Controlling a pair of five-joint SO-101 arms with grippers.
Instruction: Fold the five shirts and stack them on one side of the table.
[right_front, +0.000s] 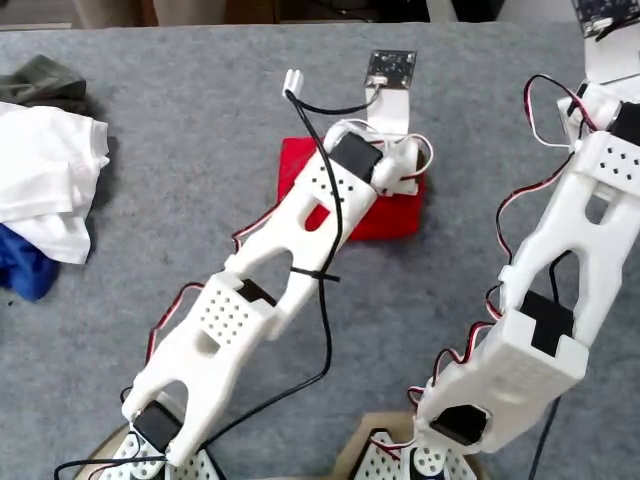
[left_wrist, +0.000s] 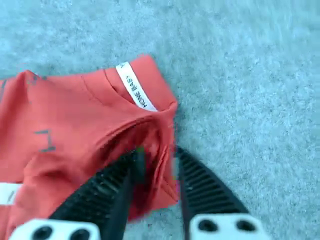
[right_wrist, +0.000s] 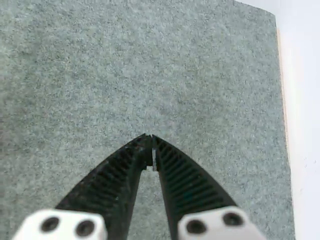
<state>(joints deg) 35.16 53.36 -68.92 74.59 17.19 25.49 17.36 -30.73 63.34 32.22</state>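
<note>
The left arm stretches over the grey felt worktop (right_front: 180, 110). Its ribbed black left hand (left_wrist: 157, 152) opens over a soft fold of the folded red shirt (left_wrist: 75, 125), mid-worktop, near its collar label. The right hand (right_wrist: 150, 142) hangs pressed together above the felt.

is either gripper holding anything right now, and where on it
The left gripper holds nothing, its fingers parted over the red shirt at a bunched edge just by the collar. The right gripper is shut on nothing.
</note>
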